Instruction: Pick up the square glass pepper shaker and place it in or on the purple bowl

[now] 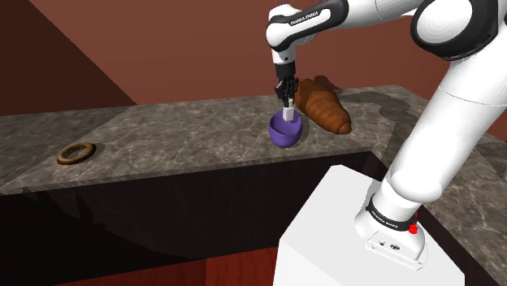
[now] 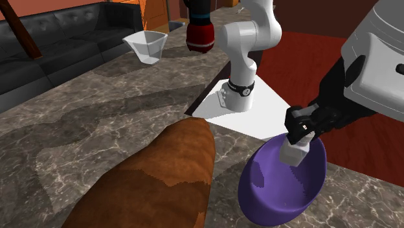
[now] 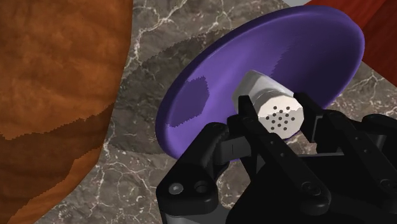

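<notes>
The purple bowl [image 1: 286,130] [image 2: 281,184] [image 3: 254,83] sits on the marble counter beside a big brown croissant. My black gripper [image 1: 285,103] [image 2: 299,139] [image 3: 280,121] hangs straight down over the bowl, shut on the pepper shaker [image 1: 288,114] [image 2: 295,153] [image 3: 275,109]. The shaker is a pale grey-white square body with a perforated cap facing the wrist camera. Its lower end dips inside the bowl's rim; whether it touches the bowl's floor I cannot tell.
The brown croissant [image 1: 322,106] [image 2: 152,184] [image 3: 54,89] lies close against the bowl. A brown ring [image 1: 77,153] rests far off toward the shoulder view's left. A clear cup [image 2: 145,46] and a red-black object [image 2: 200,29] stand on the counter. The white stand [image 1: 357,236] is below.
</notes>
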`<state>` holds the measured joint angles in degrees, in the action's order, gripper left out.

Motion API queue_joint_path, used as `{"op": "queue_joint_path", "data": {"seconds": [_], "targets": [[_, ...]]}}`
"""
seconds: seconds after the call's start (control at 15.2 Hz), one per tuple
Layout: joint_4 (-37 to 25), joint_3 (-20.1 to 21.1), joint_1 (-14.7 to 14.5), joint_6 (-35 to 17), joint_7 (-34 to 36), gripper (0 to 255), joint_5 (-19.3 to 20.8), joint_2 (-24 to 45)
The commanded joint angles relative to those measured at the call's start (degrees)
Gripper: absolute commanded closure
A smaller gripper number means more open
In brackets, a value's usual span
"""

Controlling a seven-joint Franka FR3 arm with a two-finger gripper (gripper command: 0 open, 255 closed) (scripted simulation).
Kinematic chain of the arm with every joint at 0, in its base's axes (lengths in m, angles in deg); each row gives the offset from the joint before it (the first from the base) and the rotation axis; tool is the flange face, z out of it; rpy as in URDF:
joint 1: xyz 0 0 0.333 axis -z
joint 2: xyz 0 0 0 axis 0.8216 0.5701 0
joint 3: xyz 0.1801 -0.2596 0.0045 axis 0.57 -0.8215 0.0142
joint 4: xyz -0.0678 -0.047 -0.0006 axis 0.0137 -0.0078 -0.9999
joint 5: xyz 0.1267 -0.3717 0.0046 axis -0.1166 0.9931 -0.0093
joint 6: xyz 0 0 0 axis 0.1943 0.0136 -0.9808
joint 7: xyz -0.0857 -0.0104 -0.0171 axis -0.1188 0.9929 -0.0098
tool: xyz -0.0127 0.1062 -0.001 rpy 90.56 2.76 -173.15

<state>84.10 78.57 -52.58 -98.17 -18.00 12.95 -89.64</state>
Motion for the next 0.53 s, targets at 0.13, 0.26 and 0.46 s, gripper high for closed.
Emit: {"op": "queue_joint_path", "data": {"seconds": [0.13,0.26,0.46], "targets": [[0.01,0.0,0.0,-0.02,0.0,0,0.0,0.01],[0.01,0.0,0.0,-0.02,0.0,0,0.0,0.01],[-2.12,0.03,-0.03,1.91,-0.05,0,-0.06,0.2]]}}
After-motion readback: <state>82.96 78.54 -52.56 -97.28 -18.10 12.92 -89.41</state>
